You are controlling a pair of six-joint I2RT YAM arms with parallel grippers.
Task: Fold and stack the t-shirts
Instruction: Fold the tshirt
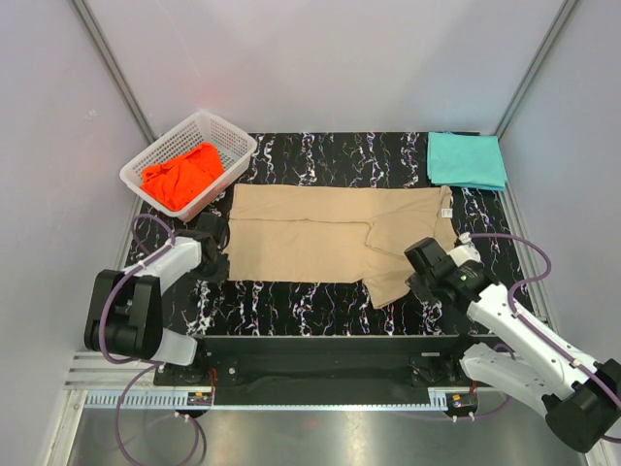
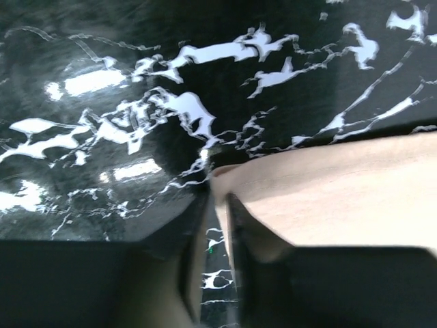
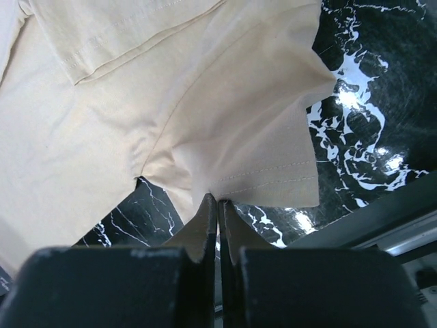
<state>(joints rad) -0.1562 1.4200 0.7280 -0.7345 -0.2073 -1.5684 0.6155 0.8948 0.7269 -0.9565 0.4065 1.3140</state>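
A tan t-shirt (image 1: pixel 330 233) lies spread flat on the middle of the black marbled table. My left gripper (image 1: pixel 218 260) is at its left edge. In the left wrist view that gripper (image 2: pixel 218 205) is narrowly open, the table shows in the gap, and the cloth's corner (image 2: pixel 328 191) lies at the tips over the right finger. My right gripper (image 1: pixel 419 282) is at the shirt's front right sleeve. In the right wrist view it (image 3: pixel 218 199) is shut on the sleeve hem (image 3: pixel 273 181). A folded teal t-shirt (image 1: pixel 466 160) lies at the back right. An orange-red t-shirt (image 1: pixel 182 175) is bunched in the basket.
A white plastic lattice basket (image 1: pixel 236 148) stands at the back left corner of the table. White walls and metal posts close in the back and sides. The table's front edge (image 1: pixel 330 340) runs just behind the arm bases.
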